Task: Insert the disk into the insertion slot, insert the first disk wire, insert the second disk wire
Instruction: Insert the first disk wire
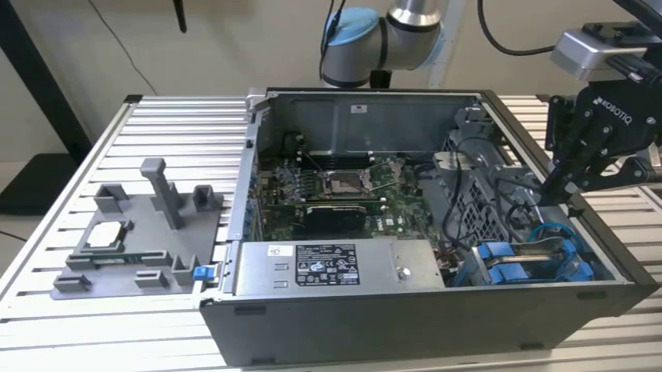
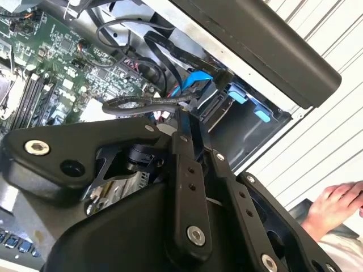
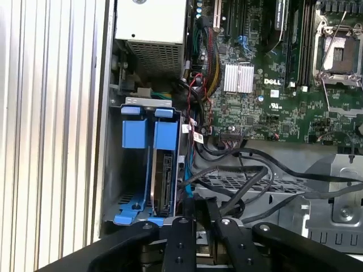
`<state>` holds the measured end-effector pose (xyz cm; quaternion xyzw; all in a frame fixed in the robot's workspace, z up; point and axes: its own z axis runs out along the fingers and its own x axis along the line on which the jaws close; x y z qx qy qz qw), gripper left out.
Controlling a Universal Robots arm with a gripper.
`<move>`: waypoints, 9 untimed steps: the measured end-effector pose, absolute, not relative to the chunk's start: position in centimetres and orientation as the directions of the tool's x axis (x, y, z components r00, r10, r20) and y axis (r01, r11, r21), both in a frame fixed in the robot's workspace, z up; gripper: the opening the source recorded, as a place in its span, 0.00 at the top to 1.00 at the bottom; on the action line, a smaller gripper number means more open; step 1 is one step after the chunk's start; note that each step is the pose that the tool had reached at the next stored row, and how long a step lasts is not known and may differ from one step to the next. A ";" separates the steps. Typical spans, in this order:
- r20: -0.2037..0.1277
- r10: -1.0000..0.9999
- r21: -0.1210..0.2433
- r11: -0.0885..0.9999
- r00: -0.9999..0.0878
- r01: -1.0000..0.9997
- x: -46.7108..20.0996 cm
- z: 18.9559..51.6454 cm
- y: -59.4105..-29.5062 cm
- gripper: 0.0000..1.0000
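One arm [image 1: 398, 31] reaches in from the far side of the table [image 1: 176, 116] and bends over towards the exterior view's right. Its wrist is tipped so that the single pincer [image 1: 556, 192] points steeply down into the open computer case [image 1: 414, 325], just inside that side wall. In both wrist views the two fingers [image 3: 181, 232] are drawn together until their tips meet, with no gap between them. One black wire [image 2: 142, 103] runs in a loop and crosses right at the pincer [image 2: 182, 116] tips; I cannot tell whether it is nipped there or only lies against them. One blue wire [image 2: 195, 82] runs just beyond it.

The one disk [image 3: 164, 175] stands on edge inside the insertion slot [image 3: 116, 170], a grey sheet-metal bay in the near corner of the case on the exterior view's right. Two blue tabs [image 3: 131, 127] sit side by side at the bay's mouth. In the first wrist view the pincer [image 3: 197, 203] tips hang near the disk's edge, among several black cables [image 3: 244, 175].

One labelled power-supply box [image 1: 331, 267] sits beside the bay, and one green motherboard [image 1: 342, 186] lies behind it. One grey fixture [image 1: 135, 232] rests on the table, well apart at the exterior view's left. One person's hand [image 2: 337, 204] lies outside the case
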<state>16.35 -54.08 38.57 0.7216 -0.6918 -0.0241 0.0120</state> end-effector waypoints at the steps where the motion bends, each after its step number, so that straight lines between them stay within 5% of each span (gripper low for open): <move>1: -0.018 -0.999 0.051 -0.043 0.042 -0.998 16.4 38.6 -54.2 1.00; 9: -0.018 -0.999 0.051 -0.042 0.041 -0.998 16.4 38.5 -55.3 1.00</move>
